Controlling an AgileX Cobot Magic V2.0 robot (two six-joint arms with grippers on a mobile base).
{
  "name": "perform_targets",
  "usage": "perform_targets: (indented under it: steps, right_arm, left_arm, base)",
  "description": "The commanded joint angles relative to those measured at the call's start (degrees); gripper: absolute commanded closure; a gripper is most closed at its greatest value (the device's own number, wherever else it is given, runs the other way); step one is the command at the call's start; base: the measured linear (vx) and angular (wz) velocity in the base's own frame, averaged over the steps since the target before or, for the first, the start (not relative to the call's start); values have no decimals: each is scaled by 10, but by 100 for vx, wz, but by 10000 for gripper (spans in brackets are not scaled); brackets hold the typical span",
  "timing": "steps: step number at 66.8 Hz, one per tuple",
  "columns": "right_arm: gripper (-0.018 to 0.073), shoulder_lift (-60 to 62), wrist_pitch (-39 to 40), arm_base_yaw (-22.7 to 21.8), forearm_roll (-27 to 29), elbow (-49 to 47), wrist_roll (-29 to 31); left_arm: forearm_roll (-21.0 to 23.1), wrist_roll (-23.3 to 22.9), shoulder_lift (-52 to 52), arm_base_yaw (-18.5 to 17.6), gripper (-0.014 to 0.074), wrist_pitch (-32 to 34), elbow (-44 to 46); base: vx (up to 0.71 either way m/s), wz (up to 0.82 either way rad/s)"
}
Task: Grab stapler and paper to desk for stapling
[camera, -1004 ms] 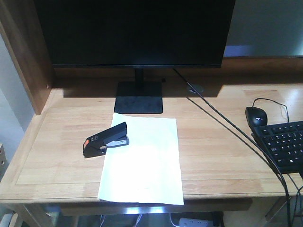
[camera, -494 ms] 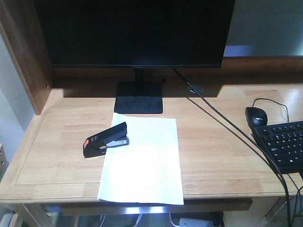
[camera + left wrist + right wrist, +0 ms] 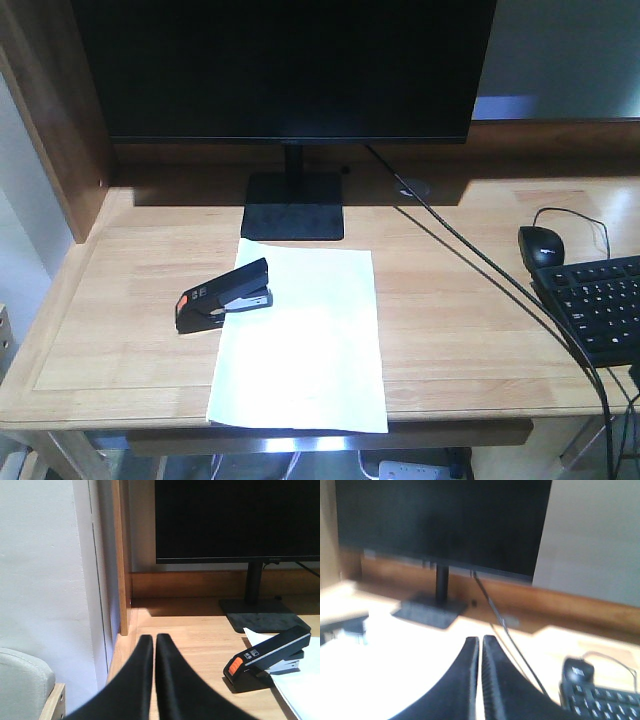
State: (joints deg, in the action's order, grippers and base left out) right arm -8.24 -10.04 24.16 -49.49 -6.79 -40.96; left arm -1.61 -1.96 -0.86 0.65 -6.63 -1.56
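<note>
1 black, orange-ended stapler (image 3: 224,295)

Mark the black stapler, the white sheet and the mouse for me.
black stapler with orange rear (image 3: 224,295): front view, top arm.
white paper sheet (image 3: 300,350): front view, bare middle.
black computer mouse (image 3: 541,244): front view, top shell.

Front view looks down over the desk (image 3: 450,330); both wrist views sit low, facing the monitor (image 3: 285,65) — shared.

Office workstation; wooden desk (image 3: 470,340) with big dark monitor (image 3: 285,65); keyboard (image 3: 595,305), mouse (image 3: 541,245), cables, stapler (image 3: 224,295), paper (image 3: 300,340); plain wall behind.
</note>
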Motion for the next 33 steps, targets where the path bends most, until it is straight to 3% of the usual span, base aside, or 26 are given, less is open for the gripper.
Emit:
perform_targets:
  steps: [1,9,21,26,33]
  right_arm:
    - [568,-5,23,-1,131,-16,171]
    - [568,-5,64,-27,241,-16,288]
    - [568,-5,122,-130,361,-16,346]
    - [568,-5,148,-166,379,-7,347]
    - [568,-5,187,-185,374,19,347]
  left_arm:
    - [0,-4,-8,1,603,40,-16]
    - [0,-4,-8,1,603,40,-16]
    - [0,-4,-8,1,603,40,-16]
    - [0,-4,-8,1,603,40,-16]
    - [0,-4,-8,1,603,40,-16]
  base:
    - [0,0]
    - [0,0]
    - [0,0]
    - [0,0]
    - [0,0]
